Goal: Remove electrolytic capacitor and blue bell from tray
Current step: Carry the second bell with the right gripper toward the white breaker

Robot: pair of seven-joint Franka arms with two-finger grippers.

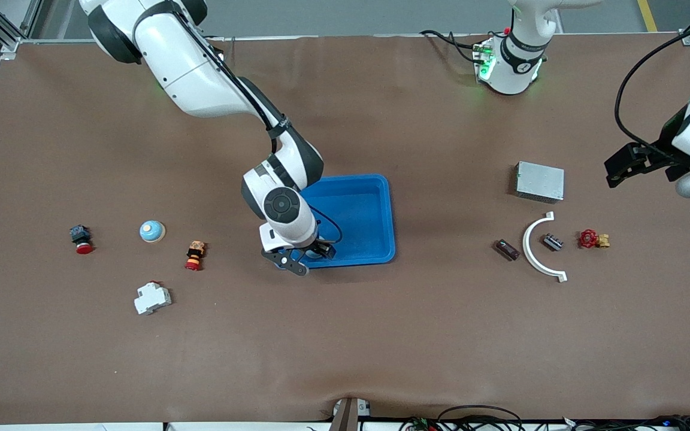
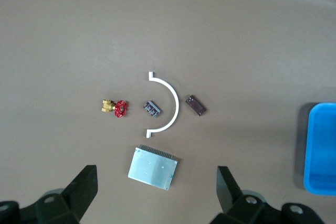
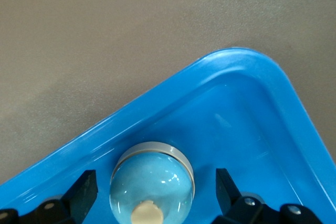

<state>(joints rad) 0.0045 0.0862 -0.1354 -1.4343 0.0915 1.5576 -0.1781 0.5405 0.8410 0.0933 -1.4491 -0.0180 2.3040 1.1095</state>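
Observation:
A light blue bell (image 3: 152, 182) with a cream knob sits in the blue tray (image 1: 375, 203), in the corner nearer the front camera at the right arm's end. My right gripper (image 3: 152, 190) is low over that corner (image 1: 308, 257), open, with a finger on each side of the bell and a gap to both. Another light blue bell (image 1: 152, 231) rests on the table toward the right arm's end. The brown capacitor (image 1: 507, 249) (image 2: 195, 105) lies beside a white arc. My left gripper (image 1: 632, 161) (image 2: 157, 187) hangs open and empty in the air beside the metal box.
A metal box (image 1: 539, 181), the white arc (image 1: 541, 248), a small dark part (image 1: 553, 242) and a red valve (image 1: 592, 239) lie toward the left arm's end. Two red push buttons (image 1: 81, 238) (image 1: 194, 255) and a white breaker (image 1: 152, 297) lie near the table bell.

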